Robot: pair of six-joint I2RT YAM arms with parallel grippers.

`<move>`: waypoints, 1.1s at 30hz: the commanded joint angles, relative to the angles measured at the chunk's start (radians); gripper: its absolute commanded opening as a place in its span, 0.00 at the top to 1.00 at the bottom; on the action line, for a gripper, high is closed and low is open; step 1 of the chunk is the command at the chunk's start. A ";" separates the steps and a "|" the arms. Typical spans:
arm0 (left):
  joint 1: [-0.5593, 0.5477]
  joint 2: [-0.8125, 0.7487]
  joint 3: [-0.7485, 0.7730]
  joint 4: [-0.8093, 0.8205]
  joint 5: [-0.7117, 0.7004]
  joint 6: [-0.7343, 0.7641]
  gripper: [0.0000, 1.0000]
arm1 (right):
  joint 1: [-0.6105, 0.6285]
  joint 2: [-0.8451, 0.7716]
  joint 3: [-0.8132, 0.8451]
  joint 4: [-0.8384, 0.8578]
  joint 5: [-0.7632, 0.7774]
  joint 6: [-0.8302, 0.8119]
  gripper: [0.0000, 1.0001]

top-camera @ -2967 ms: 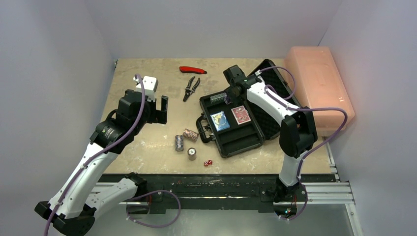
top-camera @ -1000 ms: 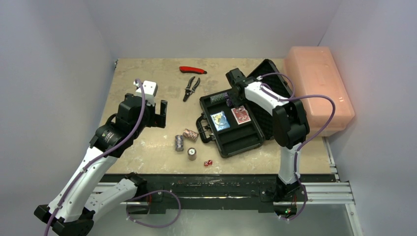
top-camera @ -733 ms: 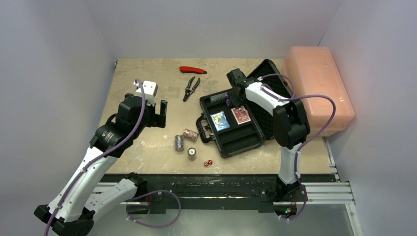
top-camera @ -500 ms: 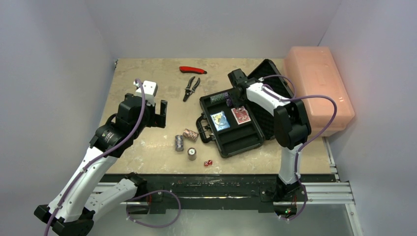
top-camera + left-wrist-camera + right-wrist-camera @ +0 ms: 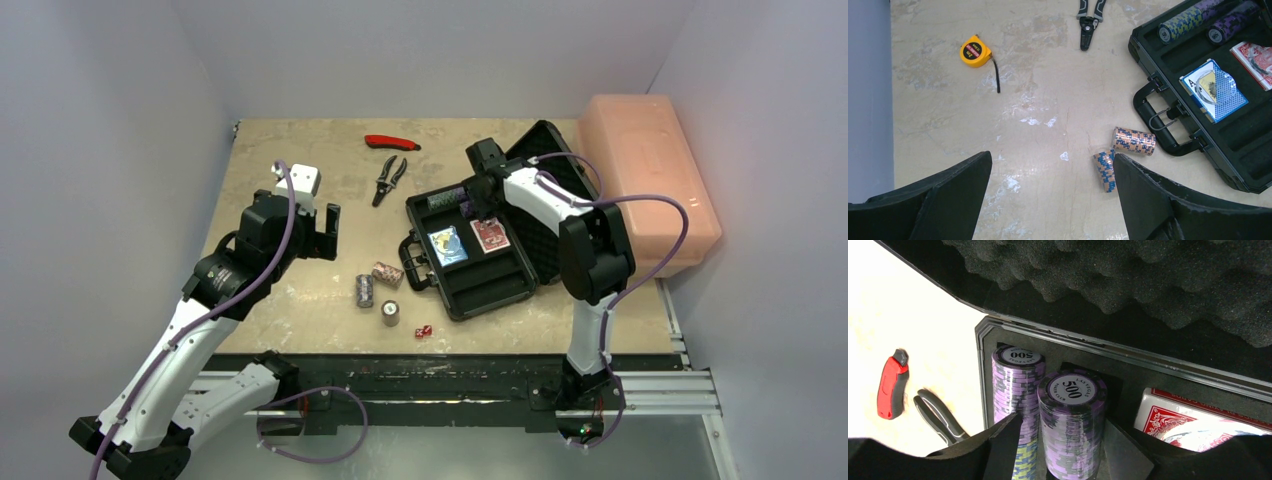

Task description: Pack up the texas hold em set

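Observation:
The black briefcase (image 5: 490,285) lies open at the right, its foam lid (image 5: 1148,285) tilted back. A blue deck (image 5: 448,245) and a red deck (image 5: 490,233) sit in its tray. My right gripper (image 5: 1063,422) is down in the far chip slot, open, its fingers astride a purple chip stack (image 5: 1071,415). A gap shows at the left finger. A second stack (image 5: 1015,375) lies beside it. Three chip stacks (image 5: 364,290), (image 5: 387,274), (image 5: 390,313) and tiny red dice (image 5: 423,330) rest on the table. My left gripper (image 5: 1052,157) hovers open and empty left of them.
A large pink box (image 5: 650,180) stands against the right wall behind the case. Pliers (image 5: 388,180) and a red-handled tool (image 5: 392,142) lie at the back of the table. A yellow tape measure (image 5: 975,51) lies at the far left.
My right gripper's jaws have widened around the purple stack in the case, and the wrist has lowered slightly. The left arm has not moved.

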 commanded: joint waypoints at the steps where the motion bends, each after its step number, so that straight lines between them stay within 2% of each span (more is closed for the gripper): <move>1: 0.008 -0.011 0.003 0.025 -0.009 0.010 0.09 | -0.010 -0.030 -0.008 -0.015 0.017 0.016 0.34; 21: 0.007 -0.009 0.001 0.024 -0.010 0.012 0.09 | -0.019 -0.105 -0.041 -0.032 0.039 0.007 0.26; 33: 0.007 -0.008 0.001 0.024 -0.012 0.013 0.09 | -0.030 -0.145 -0.054 -0.033 0.044 0.002 0.26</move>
